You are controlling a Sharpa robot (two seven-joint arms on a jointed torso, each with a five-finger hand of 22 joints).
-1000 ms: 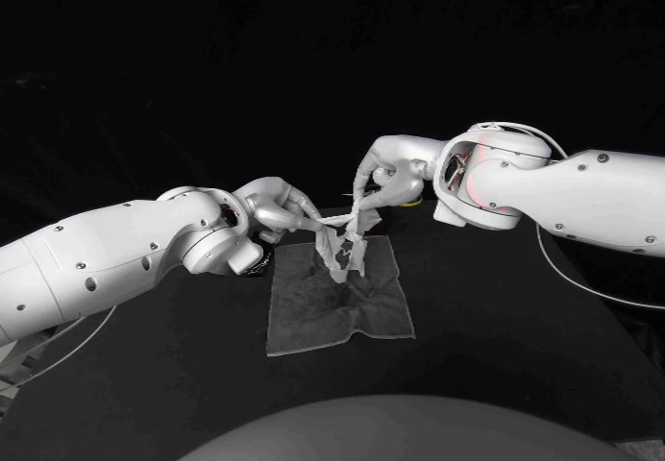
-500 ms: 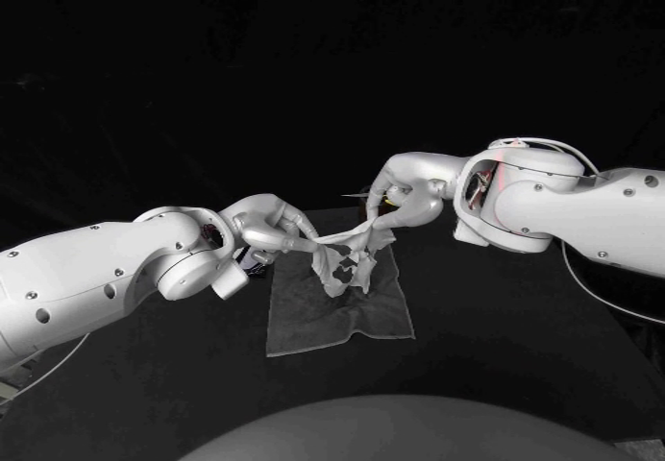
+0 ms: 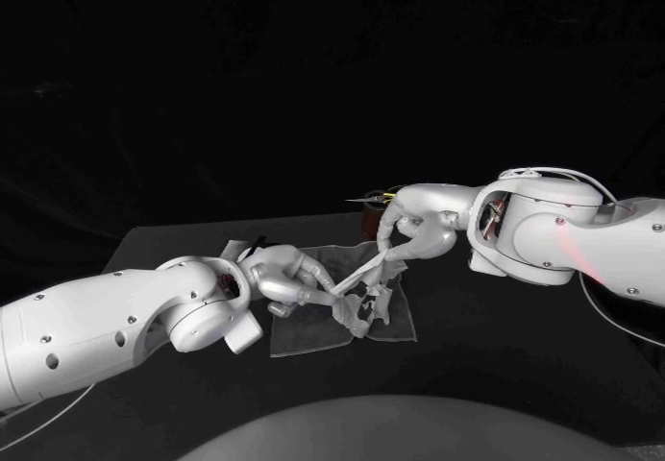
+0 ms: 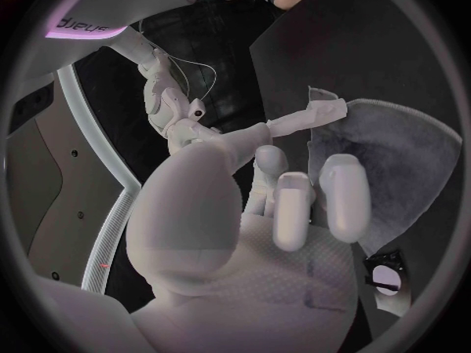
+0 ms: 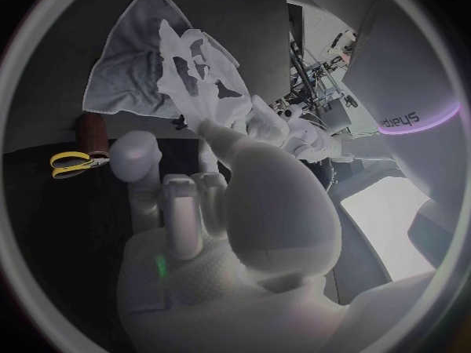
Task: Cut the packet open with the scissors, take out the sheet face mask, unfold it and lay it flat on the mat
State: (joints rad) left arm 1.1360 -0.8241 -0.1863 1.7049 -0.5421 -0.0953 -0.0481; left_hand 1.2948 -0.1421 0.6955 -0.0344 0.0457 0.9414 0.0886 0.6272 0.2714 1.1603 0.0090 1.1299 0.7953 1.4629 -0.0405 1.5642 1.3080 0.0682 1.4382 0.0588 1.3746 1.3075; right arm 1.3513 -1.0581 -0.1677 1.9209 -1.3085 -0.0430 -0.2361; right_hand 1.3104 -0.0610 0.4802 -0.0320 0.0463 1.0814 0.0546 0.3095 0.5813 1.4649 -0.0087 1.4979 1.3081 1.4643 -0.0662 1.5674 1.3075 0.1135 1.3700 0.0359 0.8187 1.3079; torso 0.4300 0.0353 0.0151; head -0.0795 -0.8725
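Nearest you, the left hand [image 3: 284, 279] is held well above the near left part of the mat [image 3: 307, 336], which lies flat on the black surface [image 3: 485, 370]. Its fingers [image 4: 344, 192] are curled in, and they pinch one end of the face mask [image 5: 173, 39]. From the left wrist view you see that end as a pale strip running away from the fingertips, over the mat's grey edge.

The mask itself is out of its packet and partly opened. It stretches between your two hands as a slack band, rising from the left hand toward the right one. Its middle sags down over the centre of the mat, with the eye and mouth holes open. You cannot tell from these views whether the hanging part touches the mat or only hovers just above it.

Farther on, the right hand [image 3: 409, 230] is higher, above the mat's far right corner. Its fingers [image 5: 181, 204] are closed in too, gripping the other end of the mask, which fans out from them toward the mat in the right wrist view.

Beyond the right hand, the scissors [image 5: 77, 161] with yellow handles lie on top of a small brown cylinder [image 5: 95, 133] near the mat's far edge. Neither hand touches them.
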